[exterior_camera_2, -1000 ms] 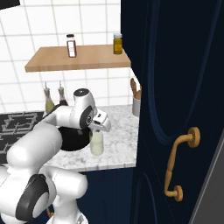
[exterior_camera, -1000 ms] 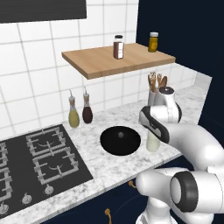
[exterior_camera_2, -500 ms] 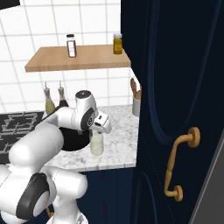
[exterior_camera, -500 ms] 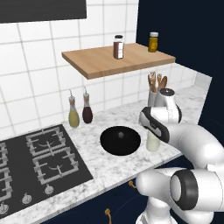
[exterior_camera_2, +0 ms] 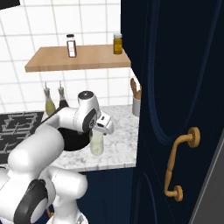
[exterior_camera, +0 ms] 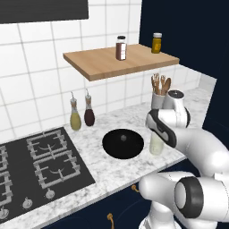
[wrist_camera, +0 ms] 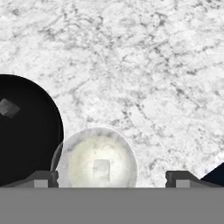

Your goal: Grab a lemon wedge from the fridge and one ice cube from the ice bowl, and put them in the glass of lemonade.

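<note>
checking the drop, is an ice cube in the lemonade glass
Yes: a pale cube floats in the glass of lemonade, under the open claw.

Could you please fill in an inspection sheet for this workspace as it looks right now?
Surface: white marble counter.
Job's things: glass of lemonade beside ice bowl, a cube floating in the glass; one ice cube in the bowl.
Clutter: two oil bottles, utensil cup, two jars on wooden shelf.
Gripper: gripper open above the glass.
Cables: nothing seen.
Surroundings: gas hob, tiled wall, navy cabinet door.
</note>
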Available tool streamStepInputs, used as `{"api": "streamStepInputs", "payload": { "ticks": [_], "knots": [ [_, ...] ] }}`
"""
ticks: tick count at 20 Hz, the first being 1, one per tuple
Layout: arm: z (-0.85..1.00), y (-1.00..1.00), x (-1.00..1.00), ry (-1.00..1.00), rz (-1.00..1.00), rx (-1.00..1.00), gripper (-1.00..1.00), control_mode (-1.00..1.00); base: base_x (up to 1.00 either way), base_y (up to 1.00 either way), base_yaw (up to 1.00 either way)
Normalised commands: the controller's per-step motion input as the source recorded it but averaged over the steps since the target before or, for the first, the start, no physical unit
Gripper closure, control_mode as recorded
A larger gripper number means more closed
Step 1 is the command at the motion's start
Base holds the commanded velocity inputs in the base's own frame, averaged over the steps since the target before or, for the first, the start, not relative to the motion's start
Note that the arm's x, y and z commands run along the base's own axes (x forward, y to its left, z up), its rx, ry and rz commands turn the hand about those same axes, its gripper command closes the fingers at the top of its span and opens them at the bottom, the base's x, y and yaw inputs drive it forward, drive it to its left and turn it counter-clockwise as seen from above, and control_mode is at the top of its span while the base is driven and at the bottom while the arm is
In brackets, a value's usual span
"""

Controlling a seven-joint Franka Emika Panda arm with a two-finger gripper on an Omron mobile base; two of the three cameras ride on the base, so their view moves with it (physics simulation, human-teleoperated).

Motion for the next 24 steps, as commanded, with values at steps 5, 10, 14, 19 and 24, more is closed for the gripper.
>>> {"api": "streamStepInputs", "payload": {
  "ticks": [5,10,14,19,24],
  "knots": [
    [0.17,0.0,-0.21,-0.07,0.0,0.02,-1.0,-1.0,0.0,0.0,0.0],
    [0.13,0.0,-0.12,-0.12,0.0,0.01,-1.0,-1.0,0.0,0.0,0.0],
    [0.17,0.0,-0.34,-0.11,0.0,0.04,-1.0,-1.0,0.0,0.0,0.0],
    [0.26,0.11,-0.84,-0.1,0.02,0.03,-1.0,-1.0,0.0,0.0,0.0],
    [1.0,0.43,-0.88,0.12,0.13,-0.09,-1.0,-1.0,0.0,0.0,0.0]
  ]
}}
